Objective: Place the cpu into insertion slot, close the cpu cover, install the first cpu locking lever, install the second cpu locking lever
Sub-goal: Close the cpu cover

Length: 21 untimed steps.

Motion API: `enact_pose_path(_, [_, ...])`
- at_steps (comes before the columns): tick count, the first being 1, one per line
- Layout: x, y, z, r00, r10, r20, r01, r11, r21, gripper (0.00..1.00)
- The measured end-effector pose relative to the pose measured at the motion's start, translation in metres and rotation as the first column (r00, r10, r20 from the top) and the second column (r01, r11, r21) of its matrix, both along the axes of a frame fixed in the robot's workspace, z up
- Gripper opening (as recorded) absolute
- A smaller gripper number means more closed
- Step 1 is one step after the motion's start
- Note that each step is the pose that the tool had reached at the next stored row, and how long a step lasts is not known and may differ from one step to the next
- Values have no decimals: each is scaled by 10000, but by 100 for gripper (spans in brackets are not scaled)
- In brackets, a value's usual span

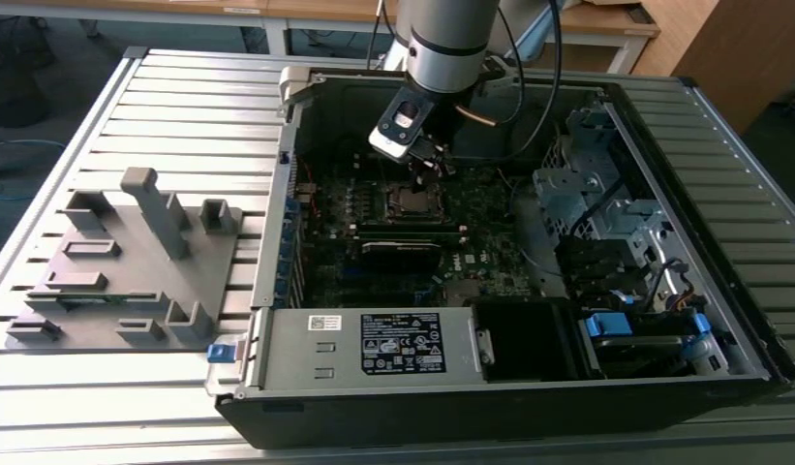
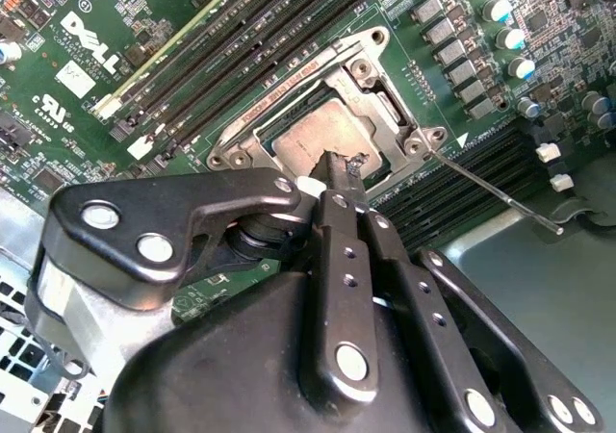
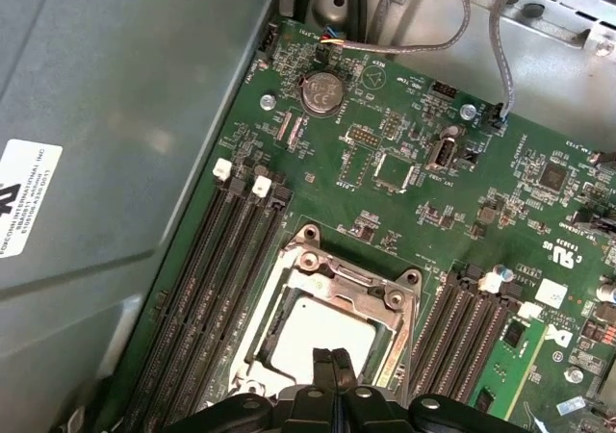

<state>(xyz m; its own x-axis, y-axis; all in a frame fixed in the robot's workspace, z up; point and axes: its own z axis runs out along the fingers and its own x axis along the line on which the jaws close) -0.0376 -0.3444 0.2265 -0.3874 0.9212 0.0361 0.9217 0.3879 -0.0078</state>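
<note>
The cpu [image 2: 322, 135] lies flat in the insertion slot [image 1: 412, 201] on the green motherboard inside the open computer case. Its dull silver top shows through the cut-out of the cpu cover [image 2: 371, 53], which lies down over it. In the first wrist view the cpu [image 3: 322, 332] sits inside the same silver frame [image 3: 337, 277]. My gripper [image 2: 344, 168] is shut with nothing between its fingers, its tips just above the chip's near edge, as the first wrist view [image 3: 332, 361] and the exterior view [image 1: 430, 163] also show. One thin locking lever [image 2: 500, 195] sticks out free from the socket's corner.
Long black memory slots [image 3: 221, 260] flank the socket on both sides. A grey case wall [image 3: 115, 115] rises close beside them. The power supply box [image 1: 371, 339] and drive cage [image 1: 578, 184] crowd the case. A grey fixture [image 1: 126, 262] stands on the table at the exterior view's left.
</note>
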Motion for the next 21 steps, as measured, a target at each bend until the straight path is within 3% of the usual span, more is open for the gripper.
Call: enact_pose_path(21, [0,0,0,9996,291,0,-291,9996,0,10])
